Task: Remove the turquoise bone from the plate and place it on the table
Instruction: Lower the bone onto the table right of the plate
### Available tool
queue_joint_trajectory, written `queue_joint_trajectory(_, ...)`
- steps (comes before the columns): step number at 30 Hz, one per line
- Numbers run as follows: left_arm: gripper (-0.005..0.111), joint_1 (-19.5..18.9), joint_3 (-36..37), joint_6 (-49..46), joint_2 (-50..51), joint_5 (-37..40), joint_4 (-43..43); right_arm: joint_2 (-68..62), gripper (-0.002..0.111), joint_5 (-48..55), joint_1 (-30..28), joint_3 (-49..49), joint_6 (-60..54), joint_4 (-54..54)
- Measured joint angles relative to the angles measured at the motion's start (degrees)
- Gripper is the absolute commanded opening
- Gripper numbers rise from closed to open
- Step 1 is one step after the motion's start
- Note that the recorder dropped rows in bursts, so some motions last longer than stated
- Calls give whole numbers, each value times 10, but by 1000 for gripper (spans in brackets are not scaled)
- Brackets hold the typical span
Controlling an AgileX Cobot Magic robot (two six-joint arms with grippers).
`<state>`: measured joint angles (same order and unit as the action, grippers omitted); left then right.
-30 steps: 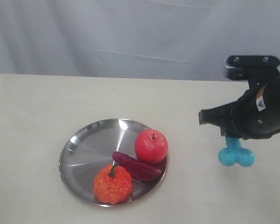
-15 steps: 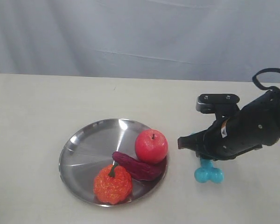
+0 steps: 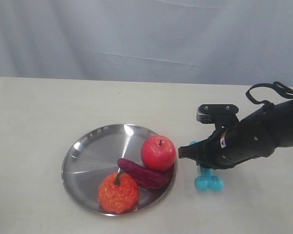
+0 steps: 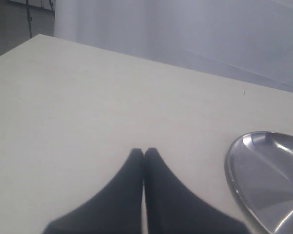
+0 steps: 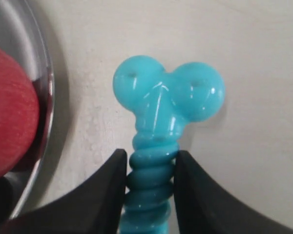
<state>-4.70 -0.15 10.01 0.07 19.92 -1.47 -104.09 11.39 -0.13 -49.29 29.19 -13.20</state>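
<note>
Lowered beside the plate [image 3: 93,151], glossy ribbed turquoise bone [image 3: 208,183] perhaps touches table [image 3: 39,107].

Three cameras over one table [image 3: 39,107]; each catches the plate [image 3: 88,151].
Exterior: raised off the near edge, tilted down, facing the far edge and grey curtain [image 3: 136,34], mid range. Left wrist: low, looking past its fingers [image 4: 132,195] across bare table to the plate's rim. Right wrist: very close, straight down on the turquoise bone [image 5: 161,97].
</note>
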Motion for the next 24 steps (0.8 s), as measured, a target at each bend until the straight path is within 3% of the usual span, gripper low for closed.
queue_joint_trajectory(24,0,0,0,0,0,0,0,-13,8,-2,0,-2,-1,0)
